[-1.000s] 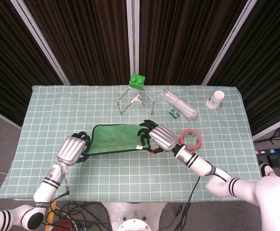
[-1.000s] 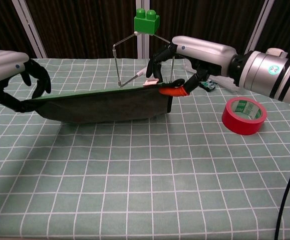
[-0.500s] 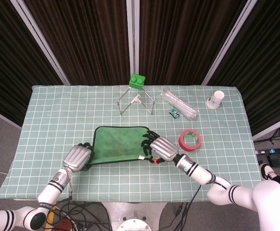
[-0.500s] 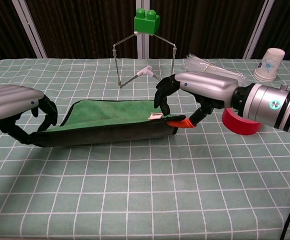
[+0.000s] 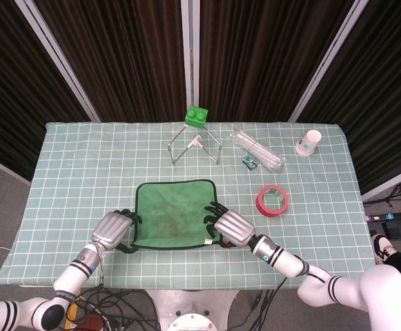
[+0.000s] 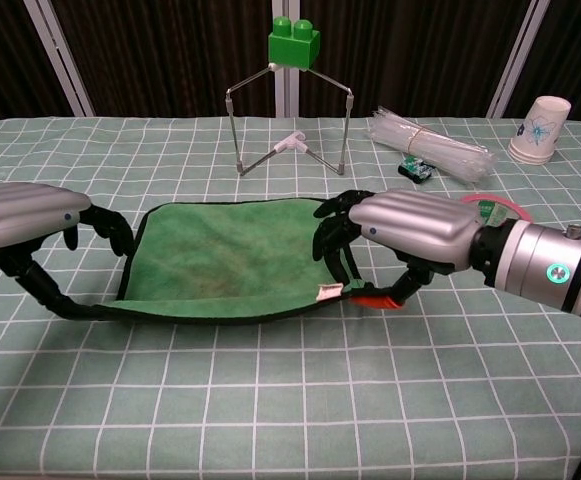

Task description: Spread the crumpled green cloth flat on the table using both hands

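The green cloth (image 5: 172, 214) (image 6: 228, 260) lies spread out, nearly square, on the checked table near its front edge. My left hand (image 5: 113, 229) (image 6: 30, 222) pinches the cloth's near left corner low over the table. My right hand (image 5: 228, 227) (image 6: 405, 225) pinches the near right corner, where a small white tag shows by its fingers. The near edge of the cloth runs straight between the two hands; the far edge lies flat on the table.
A red tape roll (image 5: 272, 200) sits just right of my right hand. Behind the cloth stand a wire tripod with a green block (image 5: 197, 116) on top, a clear bag of straws (image 5: 257, 148), a small packet (image 5: 250, 162) and a paper cup (image 5: 310, 141).
Both hands have pulled the cloth toward the front edge and lowered it. It went from hanging as a taut folded strip to lying opened out on the table.
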### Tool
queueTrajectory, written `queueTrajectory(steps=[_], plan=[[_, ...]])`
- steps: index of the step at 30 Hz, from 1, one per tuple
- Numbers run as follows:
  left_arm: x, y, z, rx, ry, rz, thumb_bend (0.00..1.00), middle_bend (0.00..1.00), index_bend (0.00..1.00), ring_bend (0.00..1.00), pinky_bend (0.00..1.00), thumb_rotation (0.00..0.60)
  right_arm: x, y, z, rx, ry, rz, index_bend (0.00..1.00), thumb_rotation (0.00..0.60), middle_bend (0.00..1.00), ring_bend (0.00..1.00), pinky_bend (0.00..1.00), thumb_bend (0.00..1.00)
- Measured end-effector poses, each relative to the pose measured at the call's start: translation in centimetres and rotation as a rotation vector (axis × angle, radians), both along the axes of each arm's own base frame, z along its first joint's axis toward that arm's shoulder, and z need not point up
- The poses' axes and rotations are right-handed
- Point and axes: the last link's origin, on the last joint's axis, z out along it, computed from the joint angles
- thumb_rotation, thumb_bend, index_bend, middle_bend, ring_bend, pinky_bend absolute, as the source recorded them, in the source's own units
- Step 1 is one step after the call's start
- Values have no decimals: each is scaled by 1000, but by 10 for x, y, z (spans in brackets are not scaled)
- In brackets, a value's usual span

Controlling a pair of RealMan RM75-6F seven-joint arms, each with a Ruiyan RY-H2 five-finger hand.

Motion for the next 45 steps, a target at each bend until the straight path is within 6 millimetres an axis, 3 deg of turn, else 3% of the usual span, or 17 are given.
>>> queueTrajectory(steps=[4, 7, 9, 12, 14, 16, 20, 22, 23, 24, 26, 27, 31, 36, 41, 45], plan=[[3, -4, 6, -16, -10, -8, 0, 300, 266, 211, 330, 396, -6, 9, -1, -3, 39, 26, 749, 600, 261, 46, 9, 576], [4, -7, 8, -22, -13, -20, 0, 295, 263, 211, 328, 393, -11, 13, -1, -5, 69, 38, 648, 557, 219, 14, 0, 460], [5, -8, 9, -24, -14, -24, 0, 292, 263, 210, 326, 391, -14, 16, -1, -9, 90, 46, 461, 412, 156, 0, 0, 183], [5, -9, 10, -23, -16, -28, 0, 287, 262, 202, 322, 394, -19, 20, 0, -13, 123, 49, 252, 263, 80, 0, 0, 8], [5, -9, 10, -20, -16, -27, 0, 285, 261, 200, 322, 392, -20, 23, 2, -16, 139, 48, 121, 185, 31, 0, 0, 0], [5, -8, 10, -17, -18, -24, 0, 283, 261, 200, 322, 391, -21, 27, 5, -18, 151, 46, 47, 154, 10, 0, 0, 0], [5, -7, 13, -6, -27, -12, 0, 283, 261, 199, 322, 397, -23, 31, 14, -28, 159, 38, 0, 117, 0, 0, 0, 0], [4, -5, 15, 9, -36, -4, 0, 283, 261, 200, 322, 499, -25, 31, 23, -47, 150, 25, 0, 167, 0, 0, 0, 0], [4, -4, 16, 21, -40, 1, 0, 283, 261, 200, 322, 552, -26, 29, 28, -62, 142, 15, 5, 256, 2, 0, 0, 0], [3, -2, 19, 42, -45, 7, 0, 283, 261, 199, 322, 597, -27, 28, 34, -79, 131, 2, 19, 390, 14, 0, 0, 2], [0, 2, 24, 88, -57, 23, 0, 283, 261, 199, 322, 600, -31, 23, 49, -135, 98, -40, 76, 571, 64, 0, 8, 38], [-3, 5, 28, 126, -68, 40, 2, 283, 261, 199, 321, 600, -33, 21, 57, -165, 83, -63, 100, 596, 83, 1, 20, 58], [-19, 16, 49, 284, -101, 109, 25, 283, 264, 199, 321, 600, -56, 11, 104, -347, 40, -195, 167, 600, 131, 24, 103, 128], [-52, 18, 78, 489, -121, 194, 28, 283, 267, 200, 321, 600, -95, 14, 158, -511, 57, -356, 172, 600, 118, 3, 19, 142], [-76, -2, 99, 619, -122, 225, 28, 283, 267, 199, 313, 600, -128, 32, 195, -600, 61, -469, 146, 600, 89, 0, 0, 142], [-92, -34, 111, 665, -98, 229, 29, 279, 267, 199, 308, 600, -145, 51, 214, -652, 32, -541, 127, 600, 86, 0, 0, 142]])
